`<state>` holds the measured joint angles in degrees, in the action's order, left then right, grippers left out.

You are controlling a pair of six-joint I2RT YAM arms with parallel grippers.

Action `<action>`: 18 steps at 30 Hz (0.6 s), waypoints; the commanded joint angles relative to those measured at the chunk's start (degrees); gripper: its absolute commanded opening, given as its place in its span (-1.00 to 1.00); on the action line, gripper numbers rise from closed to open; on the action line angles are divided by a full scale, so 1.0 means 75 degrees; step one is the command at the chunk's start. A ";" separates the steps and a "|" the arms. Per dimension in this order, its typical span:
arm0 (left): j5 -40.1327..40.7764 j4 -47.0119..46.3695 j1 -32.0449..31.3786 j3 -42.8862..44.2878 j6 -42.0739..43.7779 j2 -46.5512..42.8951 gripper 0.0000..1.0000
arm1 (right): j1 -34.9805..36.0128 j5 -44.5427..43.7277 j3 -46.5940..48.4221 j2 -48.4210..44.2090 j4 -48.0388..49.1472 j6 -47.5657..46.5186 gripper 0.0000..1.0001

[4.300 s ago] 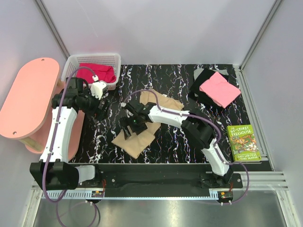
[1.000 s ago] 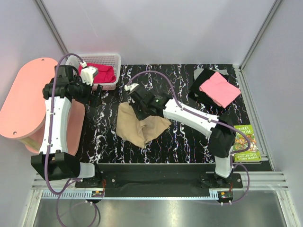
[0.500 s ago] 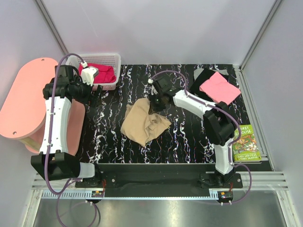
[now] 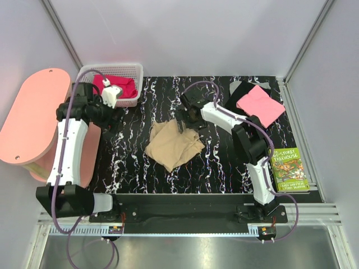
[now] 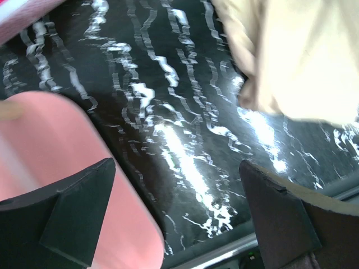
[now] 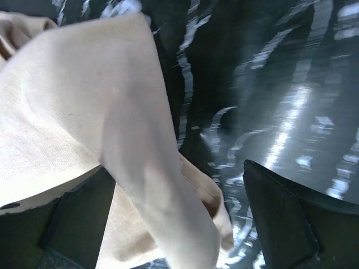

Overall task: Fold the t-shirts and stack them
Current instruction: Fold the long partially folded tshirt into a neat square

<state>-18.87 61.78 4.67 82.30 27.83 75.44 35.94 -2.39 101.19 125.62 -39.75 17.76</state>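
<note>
Both spread their fingers wide, clamping nothing: right gripper (image 6: 174, 188) at the one-o'clock corner of the tan t-shirt (image 4: 173, 148), left gripper (image 5: 176, 188) at its ten o'clock.

Tan t-shirt (image 4: 174, 147) lies crumpled; pink t-shirt (image 4: 259, 105) folded atop black t-shirt (image 4: 236, 104).

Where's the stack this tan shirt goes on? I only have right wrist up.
Observer: Far right corner in the top view: a folded pink shirt lies on a black shirt.
Operator: Any shirts left to do?
Observer: One magenta-red shirt sits in the white basket at the far left.
Operator: Left arm in the way?
Observer: Doesn't look it. The left pincer is open and empty beside the pink side table, apart from the tan shirt.
</note>
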 commanded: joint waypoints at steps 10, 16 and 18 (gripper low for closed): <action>-0.0073 -0.0443 -0.2941 -0.1622 -0.0605 -0.0848 0.98 | 0.0001 -0.0176 -0.0409 -0.2194 0.0165 0.0338 0.99; -0.0518 -0.0877 -0.3188 -0.1622 -0.1051 -0.0274 0.98 | -0.0011 0.1420 -0.0824 -0.1704 0.0952 0.0702 1.00; -0.0332 -0.1006 -0.3457 -0.1715 -0.1145 -0.0087 0.98 | -0.0046 0.1760 -0.0730 -0.1271 0.0964 0.0749 1.00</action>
<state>-20.34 58.92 -18.92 69.97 22.15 72.93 35.92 2.46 95.85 110.72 -35.33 21.19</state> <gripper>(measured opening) 0.987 0.994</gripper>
